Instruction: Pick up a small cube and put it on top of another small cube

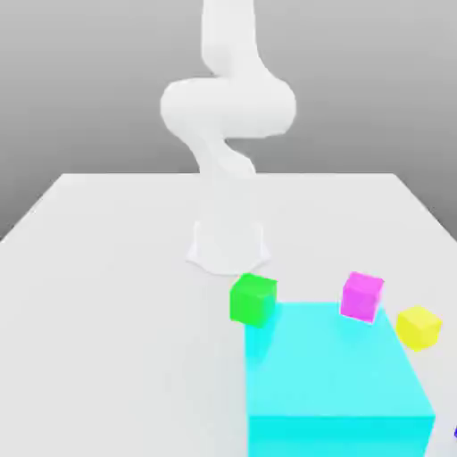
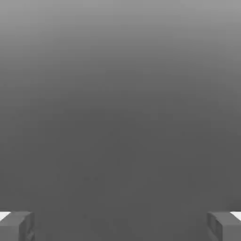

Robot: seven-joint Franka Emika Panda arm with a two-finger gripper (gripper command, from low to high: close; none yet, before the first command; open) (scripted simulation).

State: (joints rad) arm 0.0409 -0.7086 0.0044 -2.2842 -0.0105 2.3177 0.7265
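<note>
Gripper (image 2: 120,227): unclenched, fingers spread, nothing between them. Arm (image 1: 228,107) rises beyond the cyan block (image 1: 326,361). Green cube (image 1: 253,300) and magenta cube (image 1: 362,297) near the block's arm-side edge; yellow cube (image 1: 419,328) just beside. Dark-blue cube (image 1: 456,432): sliver, exterior view's right edge.

Dark-blue cube (image 1: 455,432), a sliver at the exterior view's right.

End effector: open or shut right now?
Open: in the hand view the end effector has its two fingers standing wide apart, with nothing between them.
</note>
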